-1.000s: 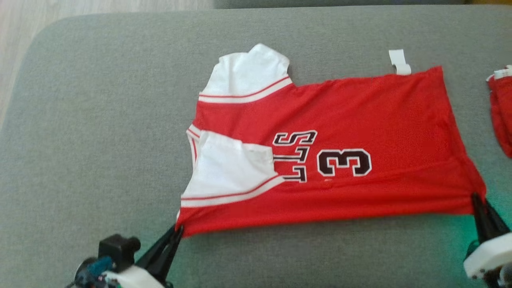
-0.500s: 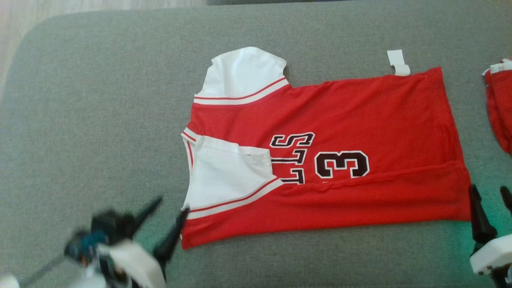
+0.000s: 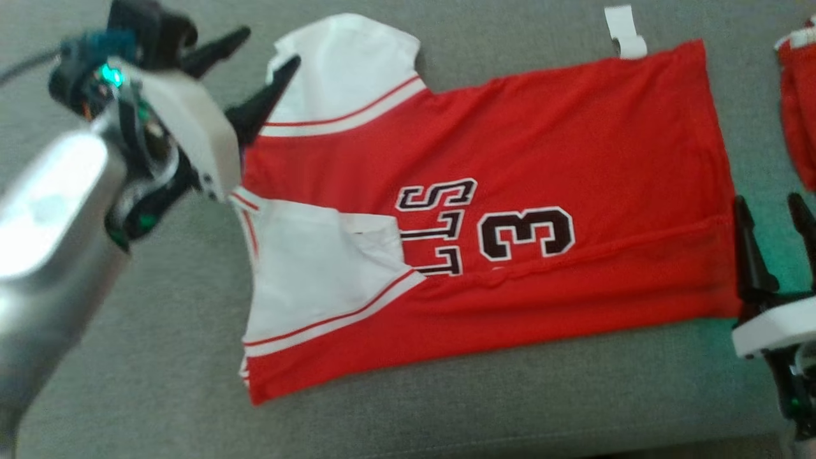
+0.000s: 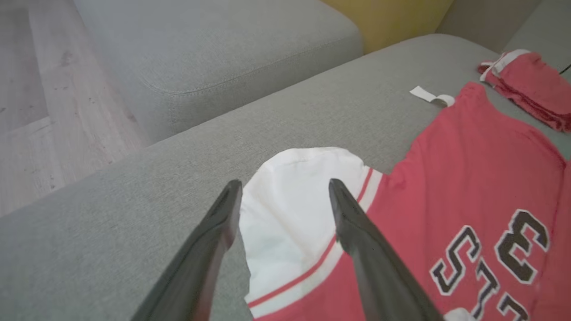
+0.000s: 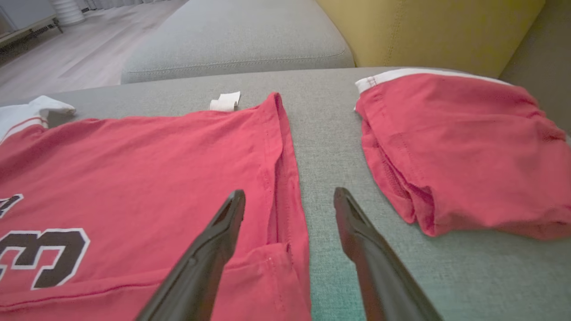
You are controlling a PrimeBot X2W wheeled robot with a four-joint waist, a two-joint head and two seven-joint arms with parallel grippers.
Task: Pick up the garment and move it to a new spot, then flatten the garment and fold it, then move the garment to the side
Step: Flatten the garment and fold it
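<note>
Left tool spread wide and empty, hanging right over the far white sleeve of the red jersey with the black number 3. The jersey lies flat on the grey fabric sofa cushion, held by neither tool. Right tool gapes too and holds nothing, with the hem edge running between its fingers. It looks like light, limp cloth that'll sag and slide. Best pinch a sleeve cuff or hem corner, both layers. A folded red cloth bundle sits off the right tool's right.

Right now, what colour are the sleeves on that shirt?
White with a red stripe; clearest on the sleeve in the left wrist view.
</note>
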